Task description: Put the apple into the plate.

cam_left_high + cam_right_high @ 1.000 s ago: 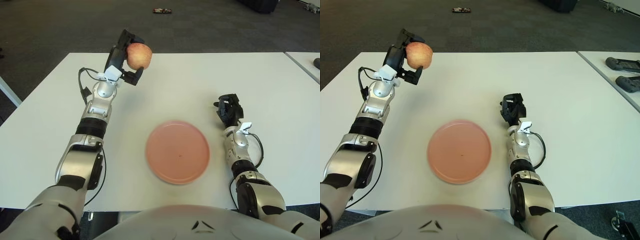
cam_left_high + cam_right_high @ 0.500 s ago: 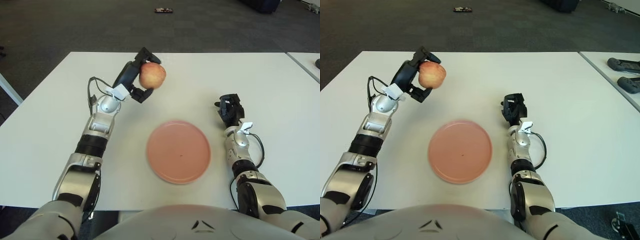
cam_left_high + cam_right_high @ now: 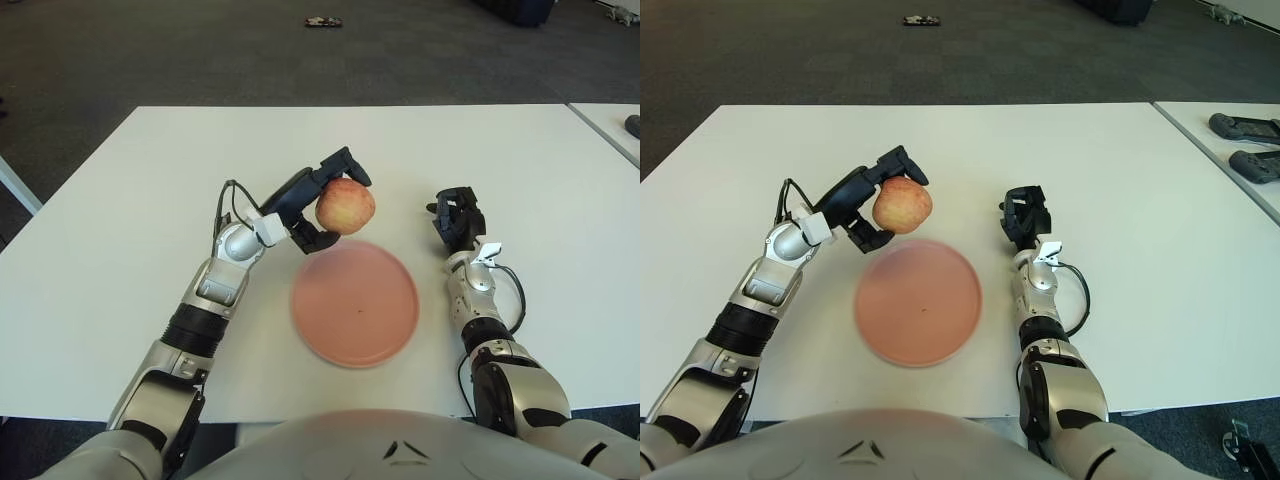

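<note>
Released from here, the apple (image 3: 345, 206) could clip the pink plate (image 3: 355, 303) at its far rim and roll off across the white worktop (image 3: 100, 250), since it hangs over that edge, not the centre. The left hand (image 3: 318, 203) clamps it from behind and below. The right hand (image 3: 457, 218) shows right of the plate, fingers curled, holding nothing.

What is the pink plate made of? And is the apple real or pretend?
The plate looks like plastic: an even salmon pink, smooth and matte, with a thin low rim. The apple, held in the left hand over the plate's far edge, has blotchy red and yellow skin like real fruit, but a good fake could look the same.
</note>
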`<action>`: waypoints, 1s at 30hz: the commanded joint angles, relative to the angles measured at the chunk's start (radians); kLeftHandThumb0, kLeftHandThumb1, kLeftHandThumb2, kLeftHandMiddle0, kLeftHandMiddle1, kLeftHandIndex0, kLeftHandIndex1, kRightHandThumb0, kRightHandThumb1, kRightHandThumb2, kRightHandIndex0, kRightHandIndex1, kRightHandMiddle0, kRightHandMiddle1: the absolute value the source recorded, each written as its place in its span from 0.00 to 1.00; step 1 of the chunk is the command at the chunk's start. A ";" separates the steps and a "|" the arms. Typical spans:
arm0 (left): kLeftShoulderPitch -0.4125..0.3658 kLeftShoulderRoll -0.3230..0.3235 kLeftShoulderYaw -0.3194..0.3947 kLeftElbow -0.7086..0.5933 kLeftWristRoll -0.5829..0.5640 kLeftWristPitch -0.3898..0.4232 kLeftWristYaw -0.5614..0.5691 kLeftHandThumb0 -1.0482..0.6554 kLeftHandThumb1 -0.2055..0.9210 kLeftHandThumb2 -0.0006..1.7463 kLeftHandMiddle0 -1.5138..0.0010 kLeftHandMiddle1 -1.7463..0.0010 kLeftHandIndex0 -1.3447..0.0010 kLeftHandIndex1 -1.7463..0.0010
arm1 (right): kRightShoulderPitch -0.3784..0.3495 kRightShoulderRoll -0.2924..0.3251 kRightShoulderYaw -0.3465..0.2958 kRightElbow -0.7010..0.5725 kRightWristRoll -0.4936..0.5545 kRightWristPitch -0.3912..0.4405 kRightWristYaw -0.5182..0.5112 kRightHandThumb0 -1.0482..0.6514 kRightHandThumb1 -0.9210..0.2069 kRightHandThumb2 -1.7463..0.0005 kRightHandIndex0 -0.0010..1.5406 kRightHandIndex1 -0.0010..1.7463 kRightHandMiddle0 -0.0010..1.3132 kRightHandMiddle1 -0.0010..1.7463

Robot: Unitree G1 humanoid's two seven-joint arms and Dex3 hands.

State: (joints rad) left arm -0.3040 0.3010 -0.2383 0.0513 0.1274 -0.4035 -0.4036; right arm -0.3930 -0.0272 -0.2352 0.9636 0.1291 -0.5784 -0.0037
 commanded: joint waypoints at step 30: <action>0.023 0.088 -0.051 -0.074 0.122 -0.012 -0.120 0.61 0.21 0.92 0.44 0.05 0.55 0.00 | 0.040 0.018 -0.014 0.063 0.013 0.062 0.001 0.41 0.06 0.65 0.25 0.85 0.18 1.00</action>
State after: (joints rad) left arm -0.2650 0.3722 -0.2849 -0.0321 0.2191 -0.3906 -0.5380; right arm -0.4016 -0.0243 -0.2436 0.9754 0.1318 -0.5781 0.0036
